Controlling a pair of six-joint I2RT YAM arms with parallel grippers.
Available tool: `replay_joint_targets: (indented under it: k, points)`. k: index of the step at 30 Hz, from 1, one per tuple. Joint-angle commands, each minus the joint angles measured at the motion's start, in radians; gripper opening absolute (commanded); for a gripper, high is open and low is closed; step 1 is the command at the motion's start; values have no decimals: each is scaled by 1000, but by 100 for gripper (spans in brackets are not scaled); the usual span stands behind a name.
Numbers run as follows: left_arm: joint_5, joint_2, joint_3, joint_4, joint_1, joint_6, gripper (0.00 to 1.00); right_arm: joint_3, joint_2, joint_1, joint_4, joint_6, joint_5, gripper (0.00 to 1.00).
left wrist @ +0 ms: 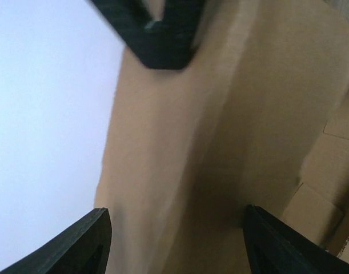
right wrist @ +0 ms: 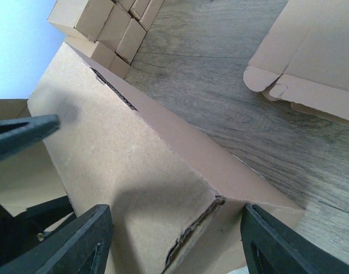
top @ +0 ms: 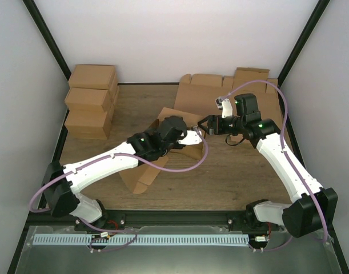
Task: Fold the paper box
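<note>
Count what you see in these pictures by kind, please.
Grippers: 2 (left gripper, right gripper)
Paper box being folded: 1
Sheaf of flat blanks: 1
Stack of finished boxes: 1
Total: 5

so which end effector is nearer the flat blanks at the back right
Right, narrowly. The right end effector is at the near edge of the blanks; the left end effector is slightly closer to the bases.

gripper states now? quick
Left gripper: open, box ahead, no grip seen.
Right gripper: fingers apart, box between them; grip cannot be told.
</note>
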Motion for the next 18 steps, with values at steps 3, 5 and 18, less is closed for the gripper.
replay_joint_targets:
  k: [3,5,18]
  points:
    - [-7,40,-19,85,4,54,54,24,21,10,-34,-10,7,64]
    - [2,40,-28,112,4,59,49,25,19,11,-35,-13,7,64]
    - [-18,57,-108,241,4,124,7,22,22,10,-22,-3,-14,61]
